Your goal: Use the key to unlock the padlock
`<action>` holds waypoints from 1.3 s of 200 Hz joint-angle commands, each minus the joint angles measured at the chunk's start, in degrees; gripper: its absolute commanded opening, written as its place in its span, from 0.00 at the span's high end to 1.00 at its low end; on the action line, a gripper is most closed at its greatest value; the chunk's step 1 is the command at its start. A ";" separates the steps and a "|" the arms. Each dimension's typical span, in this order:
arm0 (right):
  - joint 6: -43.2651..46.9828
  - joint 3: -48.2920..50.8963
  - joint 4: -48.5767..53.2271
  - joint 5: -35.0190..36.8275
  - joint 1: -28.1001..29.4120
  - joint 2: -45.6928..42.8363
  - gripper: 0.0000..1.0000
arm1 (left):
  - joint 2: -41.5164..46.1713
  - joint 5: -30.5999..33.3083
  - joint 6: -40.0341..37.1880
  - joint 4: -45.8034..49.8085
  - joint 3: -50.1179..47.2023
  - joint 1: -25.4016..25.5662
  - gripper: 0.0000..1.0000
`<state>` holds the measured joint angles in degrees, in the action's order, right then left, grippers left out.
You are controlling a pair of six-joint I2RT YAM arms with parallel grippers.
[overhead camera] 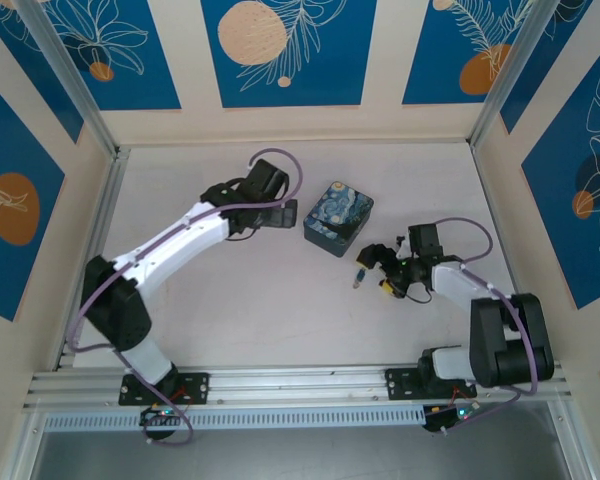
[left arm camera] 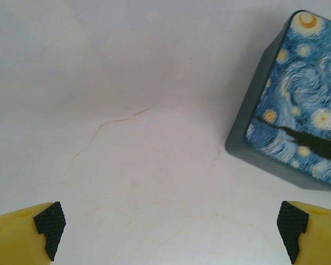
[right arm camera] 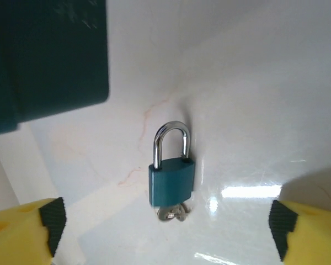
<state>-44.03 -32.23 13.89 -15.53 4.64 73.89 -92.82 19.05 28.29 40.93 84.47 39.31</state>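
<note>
The pale tabletop [overhead camera: 240, 310] carries everything here. The biggest thing on it is the dark-blue box [overhead camera: 338, 218] printed with a swirling night sky, lying between my two arms. My left claw [left arm camera: 171, 226] hangs just beside the box's left edge, fingers spread wide apart, with nothing between them but bare tabletop. My right claw [right arm camera: 165, 223] is spread wide too, gripping nothing, and hovers low over the padlock [right arm camera: 171, 183]. The padlock lies flat on the tabletop near the box's near corner, apart from it, its teal body toward me and both legs of its silvery shackle seated in the body. The small grey key [right arm camera: 174, 213] pokes out from the body's bottom end.
</note>
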 commanded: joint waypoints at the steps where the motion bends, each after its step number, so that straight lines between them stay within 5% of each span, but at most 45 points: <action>1: -0.12 -3.85 6.67 2.67 -1.28 -4.71 0.01 | 5.60 3.62 1.81 -0.27 -5.01 -1.79 0.00; 47: 2.56 -13.09 14.60 10.38 -4.06 -9.64 0.01 | 14.70 9.71 1.80 -2.19 -13.56 -7.00 0.00; 75: 4.52 -18.58 17.63 24.55 -4.51 -7.68 0.01 | 19.43 13.70 -0.31 -9.86 -21.29 -10.68 0.00; 141: 22.41 -11.50 -5.27 50.10 -0.96 -3.08 0.01 | 25.53 23.42 -17.58 -32.44 -39.05 -14.33 0.00; 213: 33.74 5.07 -44.93 44.04 0.00 2.27 0.01 | 20.98 17.99 -24.84 -63.49 -57.50 -25.42 0.00; 250: 36.04 12.93 -66.83 40.05 -0.44 9.54 0.01 | 15.73 8.97 -26.02 -79.85 -62.68 -29.44 0.00; 260: 37.49 12.49 -64.06 36.99 -0.08 8.96 0.01 | 13.96 6.77 -27.87 -81.23 -62.06 -29.92 0.00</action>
<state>-11.18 -21.69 -36.82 26.46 4.27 81.17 -75.72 32.73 3.99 -27.20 21.43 11.11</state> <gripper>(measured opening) 0.993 0.998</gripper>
